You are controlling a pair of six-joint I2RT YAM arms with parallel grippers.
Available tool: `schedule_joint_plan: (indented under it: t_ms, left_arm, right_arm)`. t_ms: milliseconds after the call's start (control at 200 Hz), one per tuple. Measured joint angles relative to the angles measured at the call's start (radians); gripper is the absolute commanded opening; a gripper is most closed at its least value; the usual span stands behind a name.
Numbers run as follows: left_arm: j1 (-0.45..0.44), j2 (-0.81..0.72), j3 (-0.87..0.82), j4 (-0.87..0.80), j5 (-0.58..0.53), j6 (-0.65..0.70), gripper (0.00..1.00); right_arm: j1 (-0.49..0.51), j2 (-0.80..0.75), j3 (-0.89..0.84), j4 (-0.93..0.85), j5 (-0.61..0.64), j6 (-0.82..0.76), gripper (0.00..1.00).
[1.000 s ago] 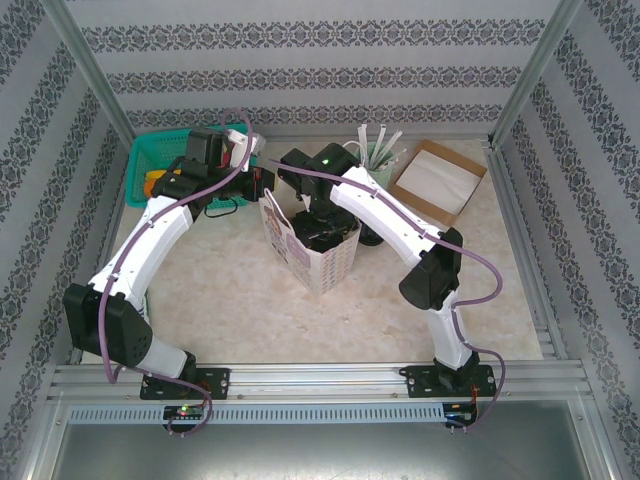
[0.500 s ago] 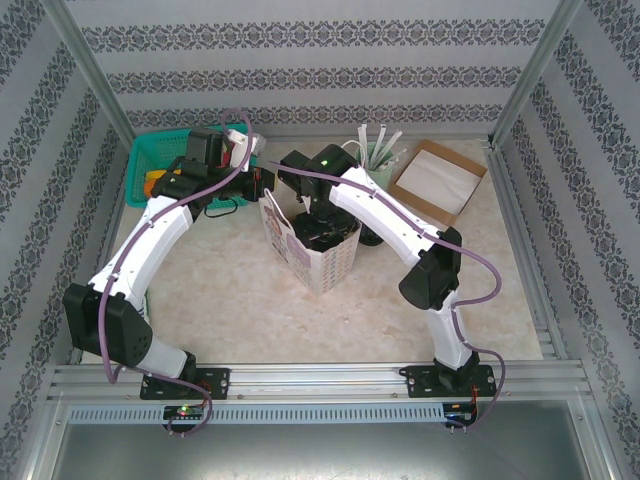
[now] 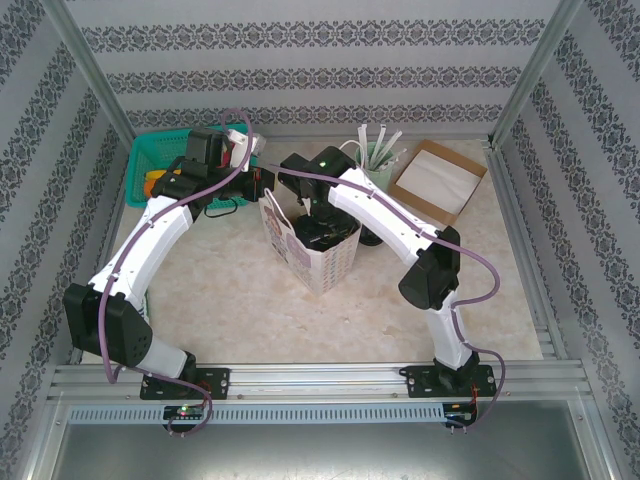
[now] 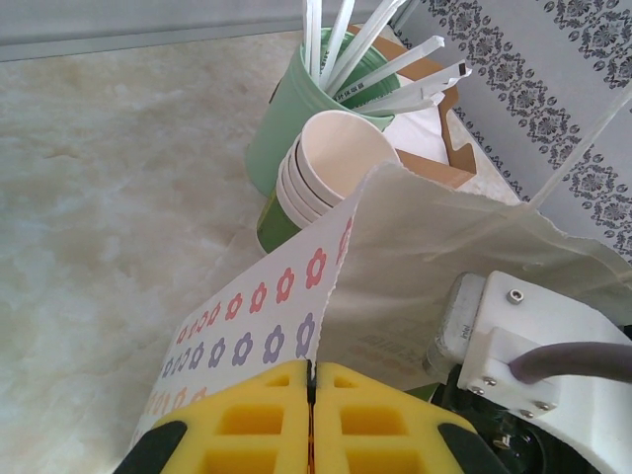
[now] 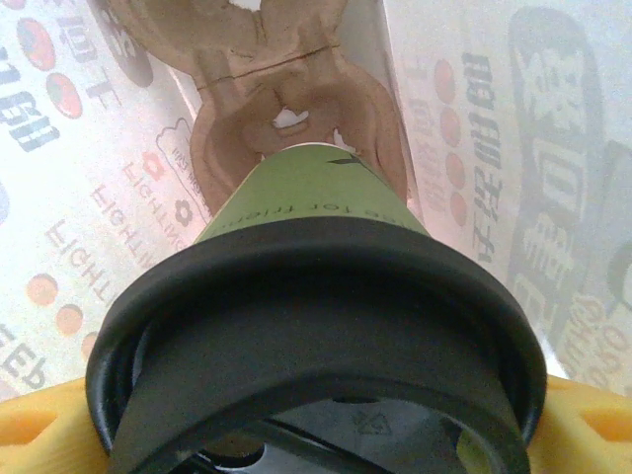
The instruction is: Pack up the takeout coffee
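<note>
My left fingers (image 4: 296,390) are pinched shut on the top edge of the flowered paper bag (image 4: 267,306). My right fingers (image 5: 39,439), spread wide, hold the green takeout coffee (image 5: 306,197) beside its black lid (image 5: 316,286), inside the bag.

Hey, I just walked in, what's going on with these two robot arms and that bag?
The left gripper is pinched shut on the rim of the flower-print paper bag, holding it open. The right gripper is down inside the bag with the takeout coffee, a green cup with a black lid, between its jaws. The cup's base is right over a brown cardboard cup carrier at the bottom of the bag; whether it is seated yet is hard to tell.
</note>
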Motion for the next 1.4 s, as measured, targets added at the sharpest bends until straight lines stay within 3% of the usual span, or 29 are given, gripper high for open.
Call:
schedule_joint_plan:
  t_ms: [1404]
  left_arm:
    - [0.000, 0.000, 0.000, 0.000, 0.000, 0.004, 0.08]
  right_arm:
    - [-0.007, 0.005, -0.066, 0.000, 0.000, -0.003, 0.60]
